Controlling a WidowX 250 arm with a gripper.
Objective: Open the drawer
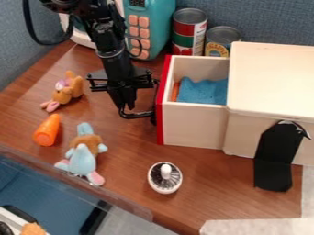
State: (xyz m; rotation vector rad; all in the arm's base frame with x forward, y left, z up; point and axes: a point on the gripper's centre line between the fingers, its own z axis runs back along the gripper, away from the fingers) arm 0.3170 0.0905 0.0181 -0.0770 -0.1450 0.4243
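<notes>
- So the drawer (195,126) is sticking out of the pale box (276,73), pretty clearly open, with its red front (162,114) facing left in the view.
- The gripper (136,114) hangs just left of that red front, pointing down. The drawer is right beside it, but can't tell if the two are actually touching.
- The gripper is narrow, but can't tell if it's got hold of anything.
- Inside the drawer there's some blue stuff (205,92) plus a bit of something orange (175,92).
- Black flap (276,156) hangs down the box, to the right of the drawer.
- Behind the drawer: two cans (189,30) side by side, and a teal toy phone (158,23) off to their left.
- Well left of the drawer: a tan plush (67,91), an orange carrot-looking thing (47,130) and a blue-and-brown plush (84,153).
- Below the drawer in the view, a roundish lid with a white knob (165,172) sits on the wood table (208,193).
</notes>
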